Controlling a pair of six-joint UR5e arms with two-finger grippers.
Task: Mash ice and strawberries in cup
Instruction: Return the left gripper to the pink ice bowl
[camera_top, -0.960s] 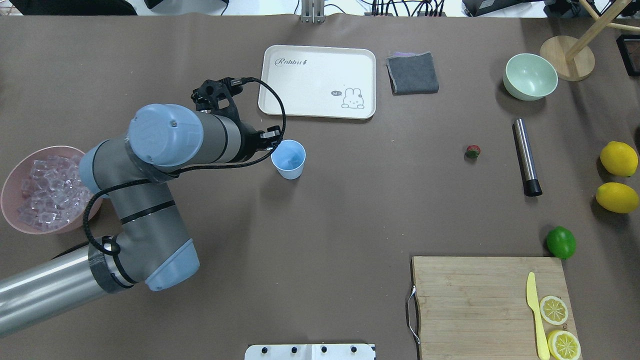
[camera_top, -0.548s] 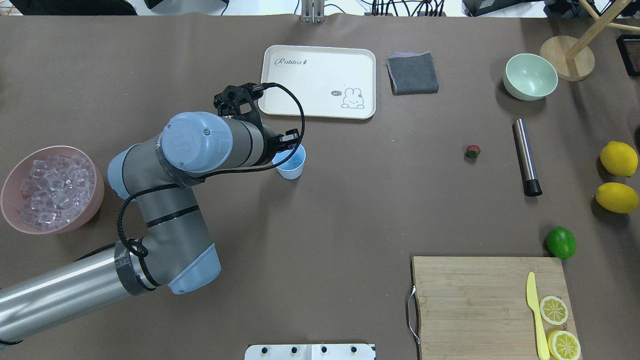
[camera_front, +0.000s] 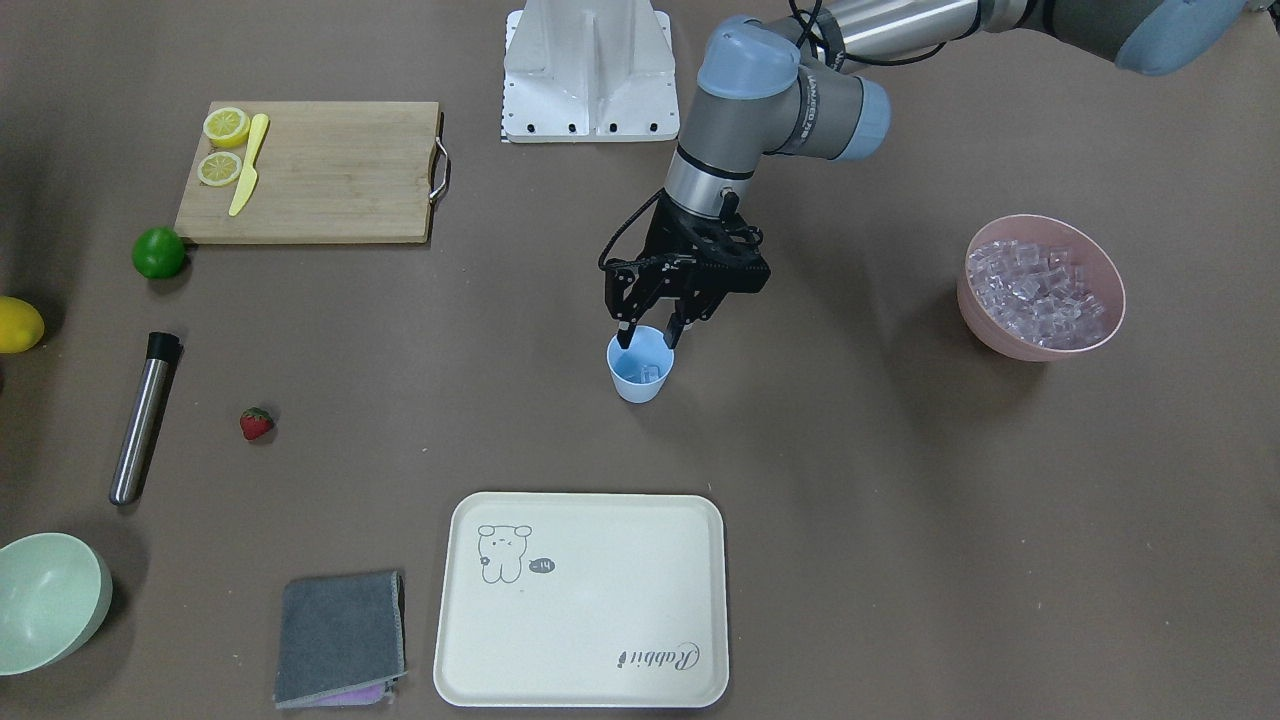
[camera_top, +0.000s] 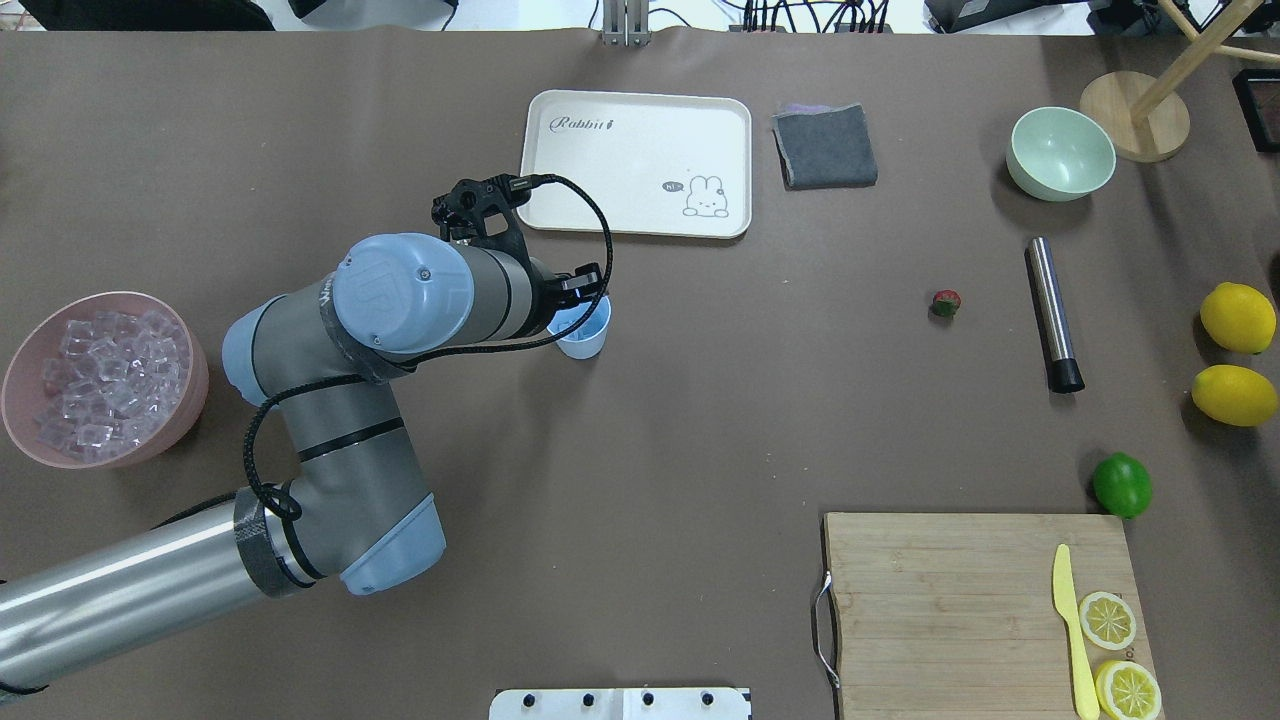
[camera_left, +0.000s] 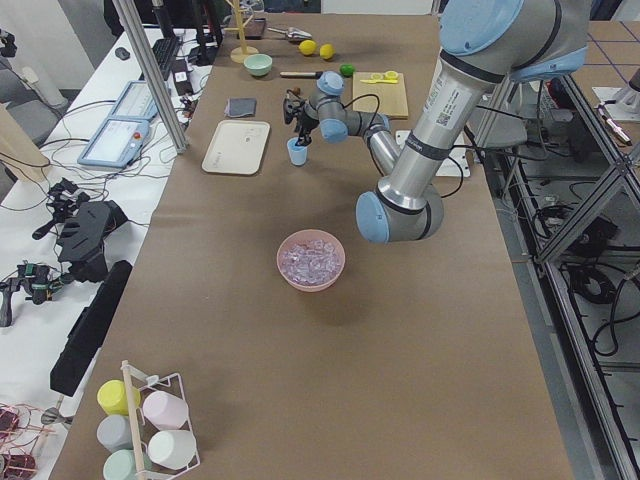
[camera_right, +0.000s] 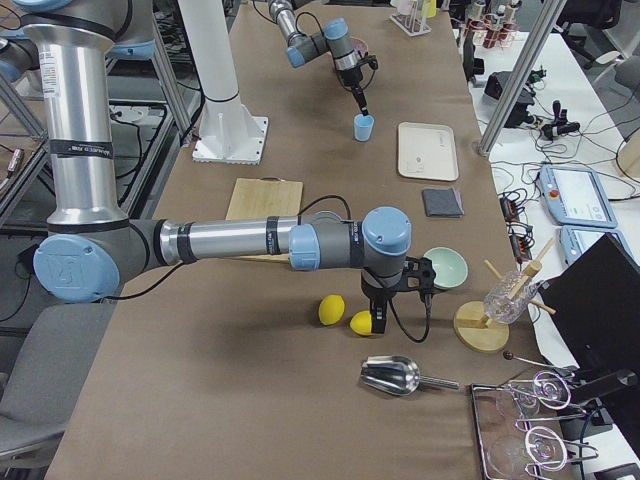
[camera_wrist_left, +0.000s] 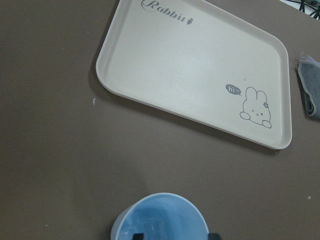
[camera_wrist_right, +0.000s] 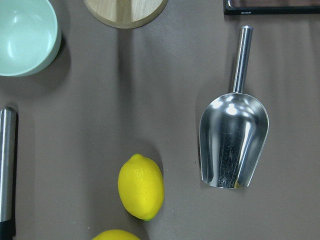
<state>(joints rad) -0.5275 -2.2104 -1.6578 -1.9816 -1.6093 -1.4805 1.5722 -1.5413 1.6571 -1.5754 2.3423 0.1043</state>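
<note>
The worktop (camera_top: 700, 420) is plain dull brown. The cup (camera_front: 640, 378) is light blue. The ice (camera_front: 1040, 285) is clear with a faint pink-white sheen, in a pink bowl (camera_front: 1000, 335). The strawberry (camera_front: 256, 424) is red with a dark green cap. The tray (camera_top: 620, 160) is cream, printed with a grey rabbit and grey "Rabbit" script. The cloth (camera_top: 825, 150) is dark grey with a purple edge. A second bowl (camera_top: 1035, 175) is pale green, the lime (camera_top: 1122, 485) bright green, the lemons (camera_top: 1238, 317) yellow. The rod (camera_top: 1050, 310) is silver with a black end. The board (camera_top: 940, 600) shows light wood grain; the knife (camera_top: 1068, 620) is pale yellow. The left tool (camera_front: 648, 335) is black.

Two bowls (camera_top: 1060, 155), one strawberry (camera_top: 946, 302), one cup (camera_front: 638, 387) holding maybe one cube (camera_front: 650, 373).
</note>
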